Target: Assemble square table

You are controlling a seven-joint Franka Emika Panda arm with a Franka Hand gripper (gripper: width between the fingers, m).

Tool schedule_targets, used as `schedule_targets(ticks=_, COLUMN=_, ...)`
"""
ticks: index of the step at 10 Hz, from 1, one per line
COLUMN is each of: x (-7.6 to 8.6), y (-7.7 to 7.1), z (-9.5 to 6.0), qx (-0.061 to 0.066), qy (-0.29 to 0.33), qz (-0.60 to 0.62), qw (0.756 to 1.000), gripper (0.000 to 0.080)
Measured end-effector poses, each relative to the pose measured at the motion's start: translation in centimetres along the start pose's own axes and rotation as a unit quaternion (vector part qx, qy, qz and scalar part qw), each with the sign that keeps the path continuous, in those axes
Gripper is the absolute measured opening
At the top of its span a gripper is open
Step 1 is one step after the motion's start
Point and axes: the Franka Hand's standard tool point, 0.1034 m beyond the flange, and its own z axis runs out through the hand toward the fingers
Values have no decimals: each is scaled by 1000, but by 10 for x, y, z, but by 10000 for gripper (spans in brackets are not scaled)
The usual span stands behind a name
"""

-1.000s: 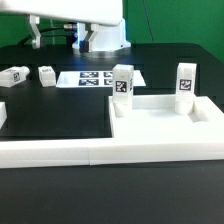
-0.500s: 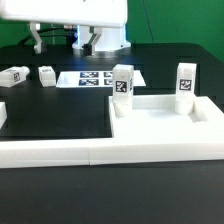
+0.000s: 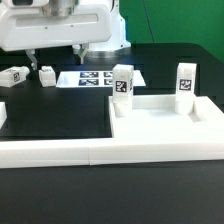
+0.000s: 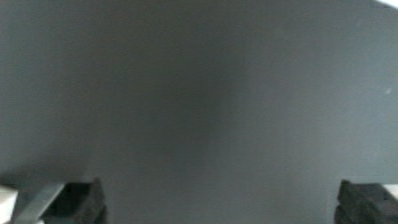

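Hovering wide, empty, upper left, the two-finger gripper [image 3: 55,50] may knock the short white tagged leg [image 3: 46,74] aside — descending off-centre.

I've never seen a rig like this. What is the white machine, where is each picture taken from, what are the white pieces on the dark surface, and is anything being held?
The white machine is a robot arm ending in a two-finger gripper. One picture comes from a camera standing off the arm. The other comes from a camera on its wrist, looking past the dark fingertips at bare dark table.

The table top slab carries a left upright leg and a right upright leg. One loose leg and a second loose leg lie further back, beside the marker board. A long white bar runs along the front. The gripper is open and holds nothing.
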Motion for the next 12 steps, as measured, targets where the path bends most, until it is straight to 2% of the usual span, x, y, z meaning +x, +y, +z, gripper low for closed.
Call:
schedule_targets(ticks=4, x=-2, y=-8, z=6, qx=18, qy=-123, qz=-11, qw=992, gripper=649)
schedule_targets(ticks=5, x=-19, y=-5, z=18, qx=22, qy=-161, qz=-12, qw=987, gripper=649)
schedule_targets(ticks=7, x=-54, y=2, z=29, qx=30, qy=-223, qz=-8, qw=974, gripper=649)
schedule_targets(ticks=8, x=-62, y=9, z=35, qx=36, qy=-246, qz=0, qw=969, gripper=649)
schedule_targets(ticks=9, x=-62, y=16, z=36, qx=39, qy=-266, qz=7, qw=963, gripper=649)
schedule_targets(ticks=10, x=-60, y=13, z=37, qx=40, qy=-287, qz=4, qw=957, gripper=649)
schedule_targets(ticks=12, x=-59, y=13, z=38, qx=39, qy=-288, qz=2, qw=957, gripper=649)
